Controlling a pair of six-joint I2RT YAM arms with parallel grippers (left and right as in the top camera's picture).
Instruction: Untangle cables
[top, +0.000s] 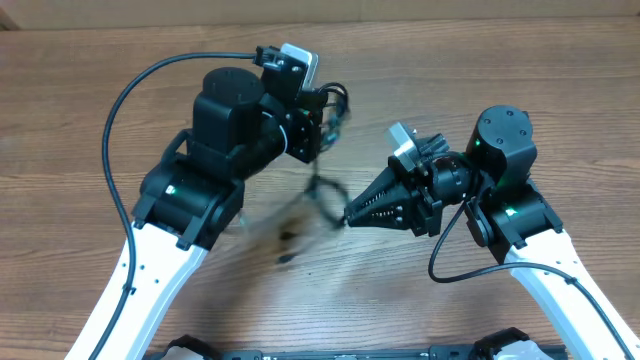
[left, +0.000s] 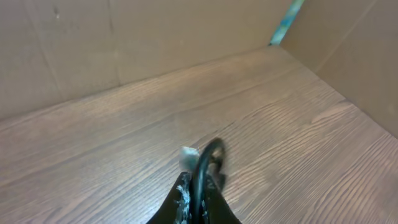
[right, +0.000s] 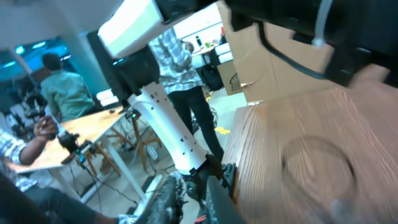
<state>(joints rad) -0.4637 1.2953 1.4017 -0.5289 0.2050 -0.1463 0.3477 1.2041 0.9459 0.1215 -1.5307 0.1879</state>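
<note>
We look across a brown wood-grain counter (top: 500, 60) boxed in by plain cardboard walls (left: 81, 43), with a strip of teal tape (left: 287, 18) at the far corner. Past the counter's edge, we see a workshop tinted blue at the left: a wooden workbench (right: 81, 140), a cardboard box (right: 245, 68), a person in plaid (right: 177, 62) and a man in green (right: 62, 93), both standing.

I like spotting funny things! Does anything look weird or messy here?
Yes: the cables are not lying flat on the table. They hang in the air between the left gripper and the right gripper, only the left one pinching them, and look smeary in the overhead view. Nothing looks spilled or broken.
</note>
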